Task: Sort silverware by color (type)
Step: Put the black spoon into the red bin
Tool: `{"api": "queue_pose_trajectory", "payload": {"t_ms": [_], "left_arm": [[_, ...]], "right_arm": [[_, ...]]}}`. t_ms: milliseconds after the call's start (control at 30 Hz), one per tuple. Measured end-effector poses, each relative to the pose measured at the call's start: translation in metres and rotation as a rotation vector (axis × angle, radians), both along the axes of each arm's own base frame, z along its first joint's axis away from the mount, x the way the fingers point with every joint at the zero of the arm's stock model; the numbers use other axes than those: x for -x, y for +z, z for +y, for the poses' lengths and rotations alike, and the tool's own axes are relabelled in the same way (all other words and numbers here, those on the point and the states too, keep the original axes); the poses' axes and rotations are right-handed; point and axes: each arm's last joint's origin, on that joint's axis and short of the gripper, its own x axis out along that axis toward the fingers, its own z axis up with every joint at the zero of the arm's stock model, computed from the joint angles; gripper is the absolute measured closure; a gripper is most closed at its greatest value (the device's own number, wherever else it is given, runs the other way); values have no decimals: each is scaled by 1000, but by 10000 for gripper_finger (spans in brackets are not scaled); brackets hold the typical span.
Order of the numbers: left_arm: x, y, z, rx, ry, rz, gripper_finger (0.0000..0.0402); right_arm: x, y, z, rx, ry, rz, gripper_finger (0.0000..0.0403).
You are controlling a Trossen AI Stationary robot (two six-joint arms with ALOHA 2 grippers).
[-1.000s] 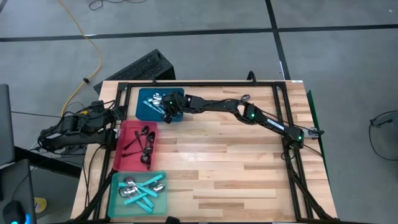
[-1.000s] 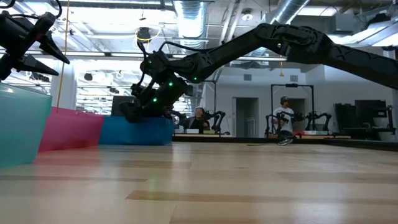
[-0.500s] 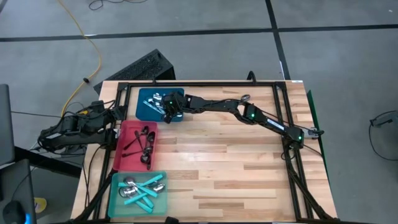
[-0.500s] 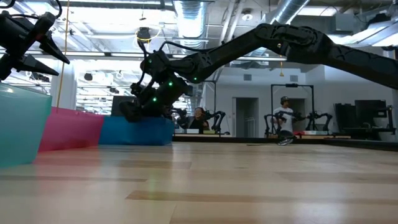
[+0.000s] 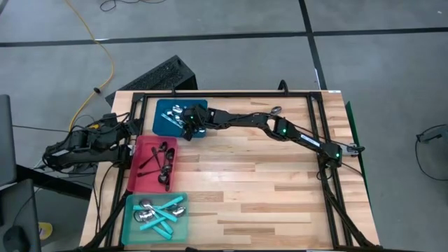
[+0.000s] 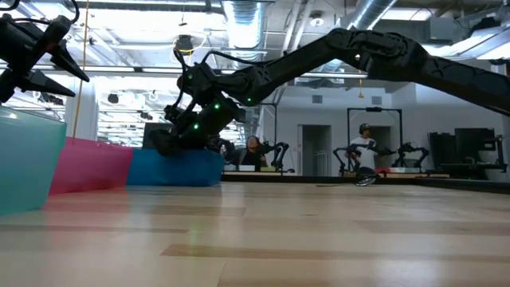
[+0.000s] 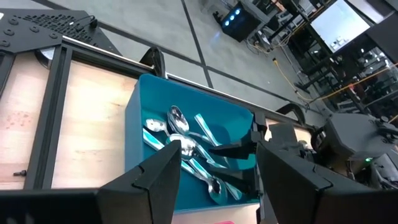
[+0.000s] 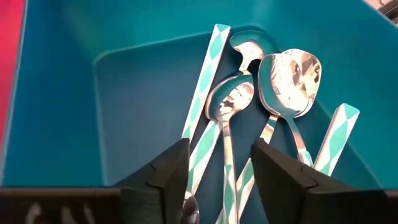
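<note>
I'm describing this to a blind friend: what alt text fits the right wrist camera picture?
The right gripper, fingers open and empty, hangs just above shiny silver spoons lying in a blue tray. The spoons' handles have a teal-and-white diamond pattern; a strip of the red tray shows at one edge.

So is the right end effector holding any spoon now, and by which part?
Nothing is held: the right end effector stands open over the silver spoons in the blue tray.

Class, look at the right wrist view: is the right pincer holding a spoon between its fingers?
No. The right pincer hangs open above the blue tray, and the silver spoons lie loose on the tray floor.
</note>
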Motion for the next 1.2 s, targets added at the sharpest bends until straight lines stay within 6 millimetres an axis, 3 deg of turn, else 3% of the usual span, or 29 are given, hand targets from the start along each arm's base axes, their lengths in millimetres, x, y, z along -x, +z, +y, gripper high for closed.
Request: {"api": "queue_pose_trajectory", "payload": {"t_ms": [167, 433, 600, 733, 833, 967, 1067, 1200], "left_arm": [[0, 0, 0, 0, 1, -1, 207], [0, 0, 0, -1, 2, 0, 207], [0, 0, 0, -1, 2, 0, 207], [0, 0, 0, -1, 3, 0, 207], [0, 0, 0, -1, 3, 0, 207], [0, 0, 0, -1, 3, 2, 207], [0, 0, 0, -4, 7, 3, 207], [0, 0, 0, -4, 7, 3, 207]], "right_arm": [[0, 12, 0, 3, -1, -14, 197], [10, 56, -15, 20, -41, -81, 204], [30, 103, -28, 49, -146, -79, 214], [58, 157, -30, 72, -198, -62, 230], [80, 180, -30, 51, -234, 7, 245], [105, 185, -30, -6, -340, 164, 271], [121, 171, -28, -98, -385, 344, 291], [124, 142, -20, -161, -407, 509, 308]]}}
